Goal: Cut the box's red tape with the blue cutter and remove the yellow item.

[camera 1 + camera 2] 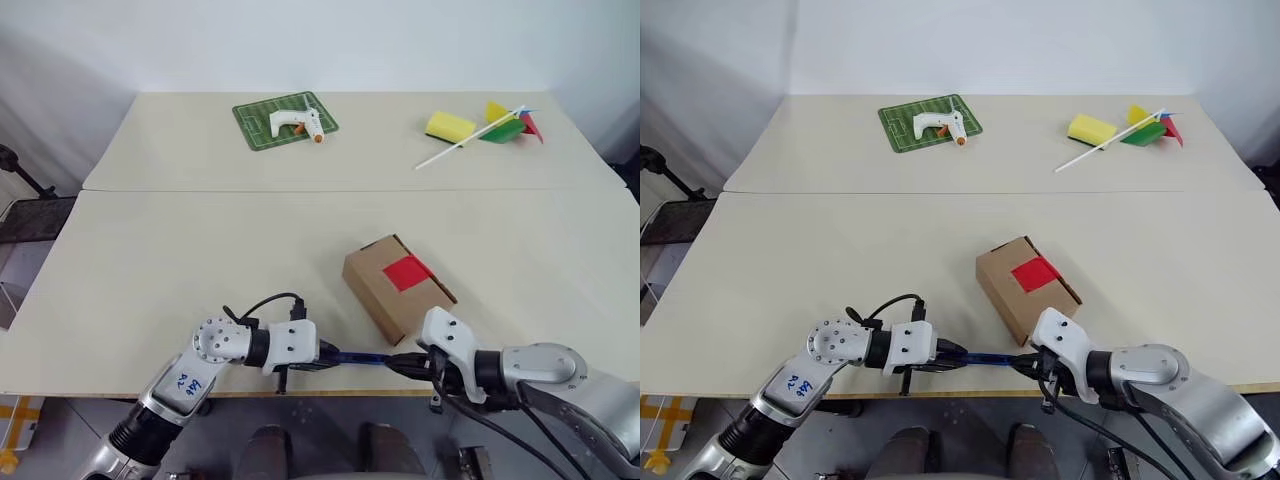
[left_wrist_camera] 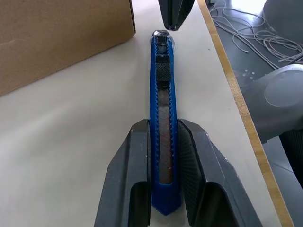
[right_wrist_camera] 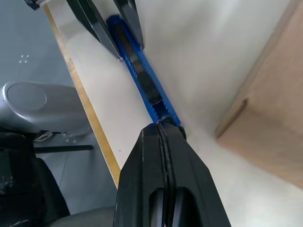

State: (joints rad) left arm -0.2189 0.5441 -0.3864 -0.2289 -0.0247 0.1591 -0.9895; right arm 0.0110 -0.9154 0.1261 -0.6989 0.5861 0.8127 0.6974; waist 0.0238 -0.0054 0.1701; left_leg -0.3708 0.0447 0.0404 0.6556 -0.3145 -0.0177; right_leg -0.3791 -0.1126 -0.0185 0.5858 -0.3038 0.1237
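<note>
Because your left gripper (image 2: 163,156) clamps the blue cutter's (image 2: 162,94) tail just in front of the box (image 1: 398,284) (red tape (image 1: 406,271) uncut), your right gripper (image 3: 163,130), fingers pressed together on nothing, likely meets its tip to work the slider.

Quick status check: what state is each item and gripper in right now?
box: closed, flat on table.
red tape: uncut, across the flaps.
blue cutter: level over the table's near edge, clamped in left gripper.
right gripper: shut, tips at the cutter's far end.
</note>
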